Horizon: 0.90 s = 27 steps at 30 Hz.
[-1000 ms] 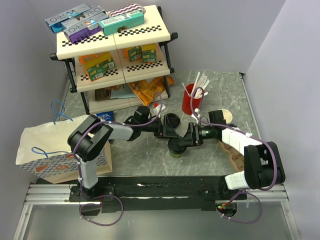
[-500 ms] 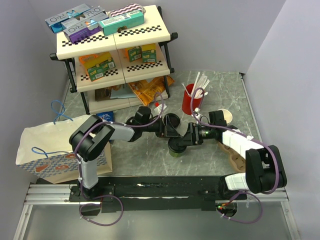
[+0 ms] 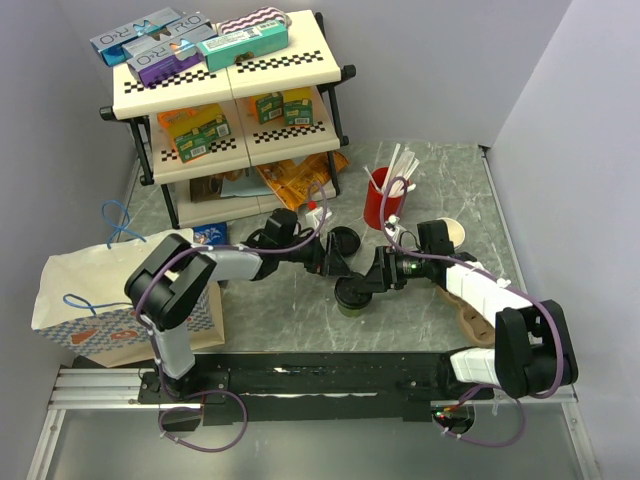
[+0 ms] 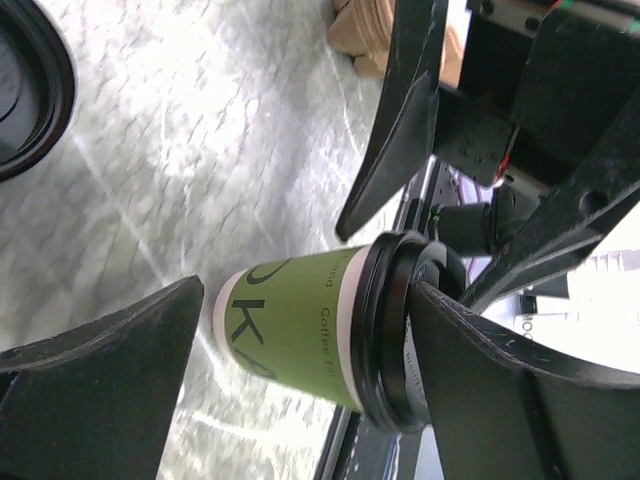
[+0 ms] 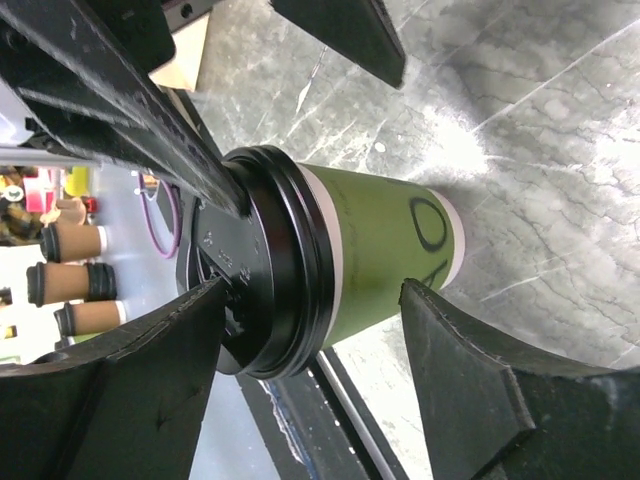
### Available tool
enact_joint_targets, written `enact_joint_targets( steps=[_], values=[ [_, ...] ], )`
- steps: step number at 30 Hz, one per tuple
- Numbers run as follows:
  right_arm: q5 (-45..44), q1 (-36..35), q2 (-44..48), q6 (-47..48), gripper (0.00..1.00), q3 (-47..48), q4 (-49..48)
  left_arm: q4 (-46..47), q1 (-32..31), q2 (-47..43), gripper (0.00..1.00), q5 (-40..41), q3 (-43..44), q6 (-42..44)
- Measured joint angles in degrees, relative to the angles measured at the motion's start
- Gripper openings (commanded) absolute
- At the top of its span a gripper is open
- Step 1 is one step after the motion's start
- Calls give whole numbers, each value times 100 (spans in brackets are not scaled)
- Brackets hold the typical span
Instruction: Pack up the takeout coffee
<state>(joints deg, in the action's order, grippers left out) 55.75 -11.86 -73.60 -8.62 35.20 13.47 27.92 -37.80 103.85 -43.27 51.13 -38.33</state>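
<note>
Two grippers meet at the takeout coffee, which stands upright on the marble table, near the middle and in front of the red cup of white sticks. Its black lid sits on the green cup. The left gripper has its jaws spread wide: one finger lies against the top of the lid, the other is low beside the foot of the cup, apart from it. The right gripper also has released jaws, one finger at the lid and one near the table. Neither clamps the cup. A spare lid lies just behind.
</note>
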Motion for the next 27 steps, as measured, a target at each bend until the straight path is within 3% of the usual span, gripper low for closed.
enact_joint_targets(
  steps=[5,6,15,27],
  values=[
    [-4,0,26,68,85,2,46,-166,234,-289,92,-317,-273,157],
    [2,0,28,76,87,2,52,-164,286,-382,99,-404,-398,164],
    [428,0,15,-44,99,125,63,-313,358,-745,99,-809,-612,361],
    [540,0,83,57,100,39,396,-323,361,-433,99,-815,-356,271]
  ],
)
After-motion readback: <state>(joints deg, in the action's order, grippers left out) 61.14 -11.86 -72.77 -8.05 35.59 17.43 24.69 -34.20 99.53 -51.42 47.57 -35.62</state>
